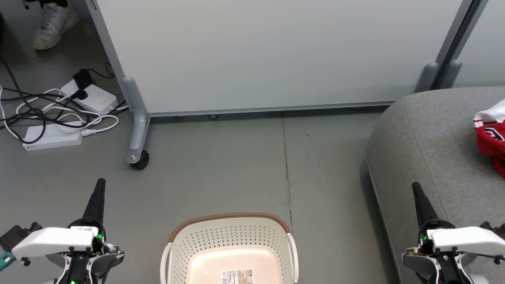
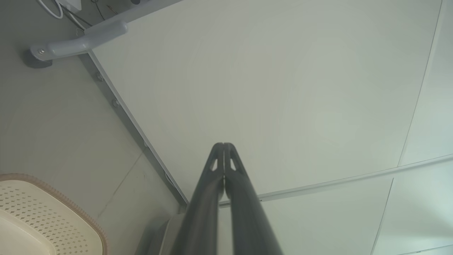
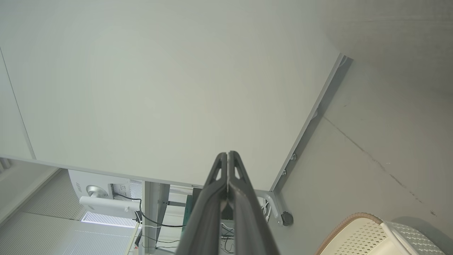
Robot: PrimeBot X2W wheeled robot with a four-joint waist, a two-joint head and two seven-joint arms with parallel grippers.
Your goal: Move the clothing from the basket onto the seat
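The cream basket (image 1: 230,227) with its brown rim stands on the floor at the bottom centre, and its pale bottom shows bare with a label on it. Red and white clothing (image 1: 491,136) lies on the grey seat (image 1: 426,142) at the right edge. My left gripper (image 1: 100,182) hangs shut to the left of the basket, holding nothing. My right gripper (image 1: 415,186) is shut and empty over the seat's near edge. The basket's corner (image 2: 42,212) shows beside my left gripper (image 2: 223,144), and its rim (image 3: 357,230) well to the left of my right gripper (image 3: 227,153).
A pale grey wheeled partition (image 1: 276,55) stands behind, its castor foot (image 1: 139,157) on the floor left of centre. Power strips and tangled cables (image 1: 59,114) lie at the far left. A person's white shoe (image 1: 53,23) shows at the top left.
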